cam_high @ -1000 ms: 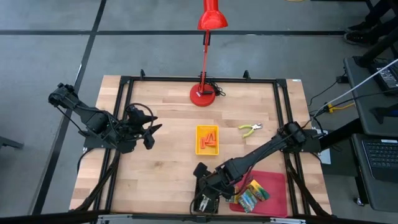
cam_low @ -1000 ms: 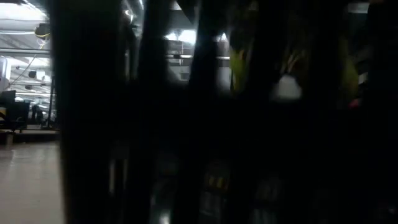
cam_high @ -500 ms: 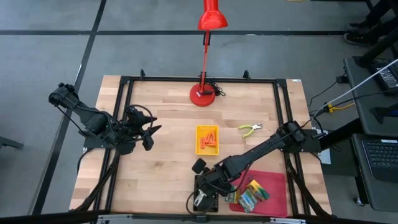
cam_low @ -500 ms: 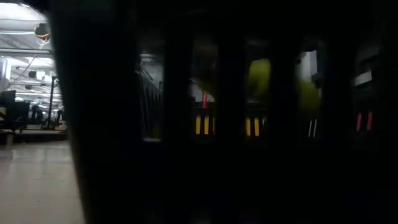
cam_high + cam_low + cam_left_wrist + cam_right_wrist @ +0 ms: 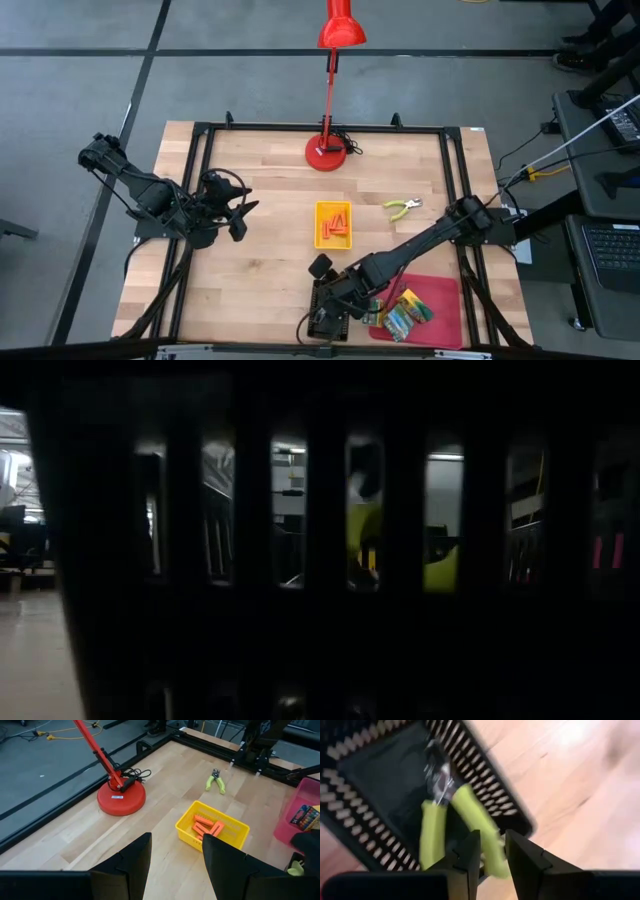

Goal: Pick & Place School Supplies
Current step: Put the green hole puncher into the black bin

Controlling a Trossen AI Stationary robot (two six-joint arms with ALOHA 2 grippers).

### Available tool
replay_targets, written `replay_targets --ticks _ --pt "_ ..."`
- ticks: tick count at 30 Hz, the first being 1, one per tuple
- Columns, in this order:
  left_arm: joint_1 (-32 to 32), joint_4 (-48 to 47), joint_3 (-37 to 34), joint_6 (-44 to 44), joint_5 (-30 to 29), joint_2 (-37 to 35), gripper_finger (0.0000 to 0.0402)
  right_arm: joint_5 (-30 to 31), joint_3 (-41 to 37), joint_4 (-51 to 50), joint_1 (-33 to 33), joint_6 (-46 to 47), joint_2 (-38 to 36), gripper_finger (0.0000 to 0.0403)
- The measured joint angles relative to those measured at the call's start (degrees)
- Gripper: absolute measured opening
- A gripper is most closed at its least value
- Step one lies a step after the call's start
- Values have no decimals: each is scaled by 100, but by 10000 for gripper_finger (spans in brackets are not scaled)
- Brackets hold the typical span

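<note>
In the right wrist view we see a pair of pliers (image 5: 447, 815) with yellow-green handles lying in the black tray (image 5: 380, 775), its metal nose pointing away from the camera and its long axis running straight out from the right gripper (image 5: 492, 851). One handle end sits between the two dark fingers (image 5: 467, 857), which stand slightly apart; we cannot tell whether they touch it. From above, this tray (image 5: 328, 318) sits at the near edge of the wooden table (image 5: 260, 260), just beside the red tray (image 5: 440, 300) holding printed boxes (image 5: 405, 315). A second pair of pliers (image 5: 402, 207) lies near the yellow tray (image 5: 334, 224) of orange sticks (image 5: 338, 224). The left gripper (image 5: 238, 208) waits at the table's left, fingers apart. A red desk lamp (image 5: 328, 150) stands at the far edge; grey floor surrounds the table.
</note>
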Motion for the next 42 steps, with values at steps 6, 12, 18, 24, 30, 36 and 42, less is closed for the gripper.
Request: replay_targets --ticks 6,12,18,24,30,36,42 --pt "0 -2 0 0 -46 0 173 871 571 -240 26 363 -12 96" --pt "0 -2 0 2 -219 0 173 2251 755 -1774 -301 2569 -40 95" --pt "0 -16 -4 48 -410 0 173 2110 763 -3282 -1252 7416 -198 94" --pt "0 -22 -7 52 -656 0 173 1476 763 -4656 -2323 11589 -223 94" --pt "-8 -21 -7 38 -659 2 173 1106 548 -4712 -2931 14033 -295 94" --pt "-150 -2 -7 4 -876 2 173 534 -141 -4244 -3031 15321 -603 94" --pt "-232 -4 -7 104 -1010 2 173 -176 -1434 -3218 -3096 15771 -1191 94"
